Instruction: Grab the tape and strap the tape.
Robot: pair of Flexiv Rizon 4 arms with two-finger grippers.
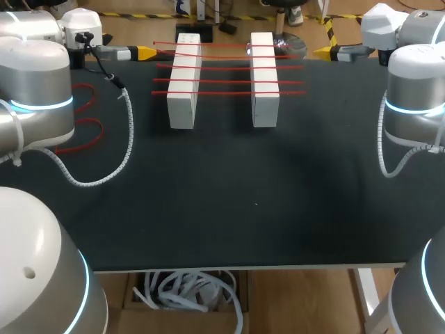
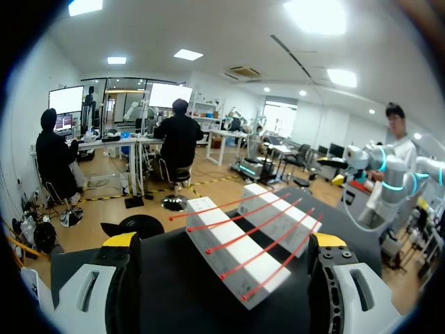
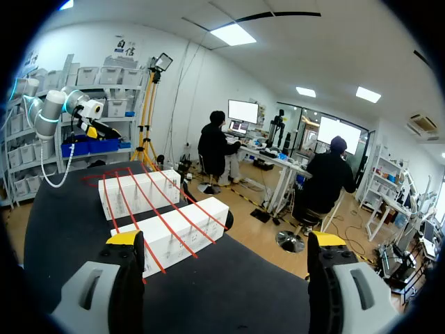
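Two long white blocks, one on the left point(image 1: 184, 80) and one on the right point(image 1: 264, 80), lie side by side at the far middle of the black table. Several thin red tapes point(image 1: 226, 68) stretch across both. My left gripper point(image 1: 146, 52) hovers at the far left, pointing at the blocks, open and empty. From the far right, my right gripper point(image 1: 323, 52) faces them, also open and empty. In the left wrist view the blocks point(image 2: 229, 264) and tapes point(image 2: 236, 236) sit ahead of the open gripper point(image 2: 224, 243). Ahead of the open gripper point(image 3: 226, 240) in the right wrist view, the blocks point(image 3: 174, 233) lie slightly to one side.
Loops of red cord point(image 1: 80, 132) lie on the table's left side beside my left arm. White coiled cables point(image 1: 125, 139) hang from both arms. The black tabletop point(image 1: 243, 209) stretches from the blocks to the front edge.
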